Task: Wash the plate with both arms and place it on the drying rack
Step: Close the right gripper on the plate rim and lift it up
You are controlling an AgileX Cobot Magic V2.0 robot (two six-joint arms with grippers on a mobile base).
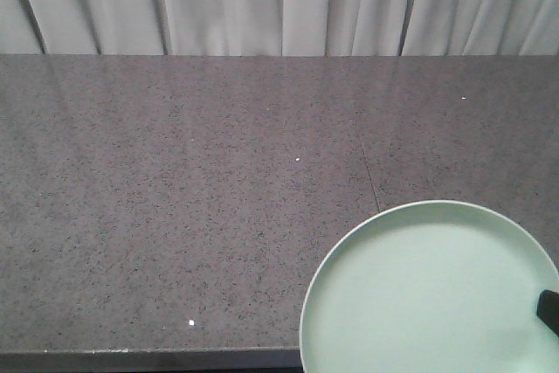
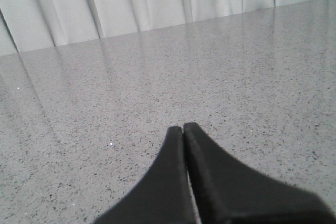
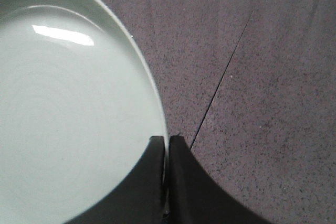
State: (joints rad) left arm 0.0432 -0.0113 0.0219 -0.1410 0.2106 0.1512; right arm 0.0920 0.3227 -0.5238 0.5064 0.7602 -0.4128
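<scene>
Right wrist-mounted view: right pincer (image 3: 167, 140) clamped on the plate (image 3: 68, 119) at its rim; left pincer (image 2: 182, 128) pressed together over the tabletop (image 2: 157, 66)

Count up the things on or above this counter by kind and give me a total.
Plates: 1, the pale green plate.
Grippers: 2, the right gripper with its jaws shut on the plate's rim, and the left gripper with its jaws shut on nothing.
Total: 3.

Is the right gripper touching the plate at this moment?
Touching. The right wrist view shows the right gripper closed on the rim of the plate, no gap visible.
</scene>
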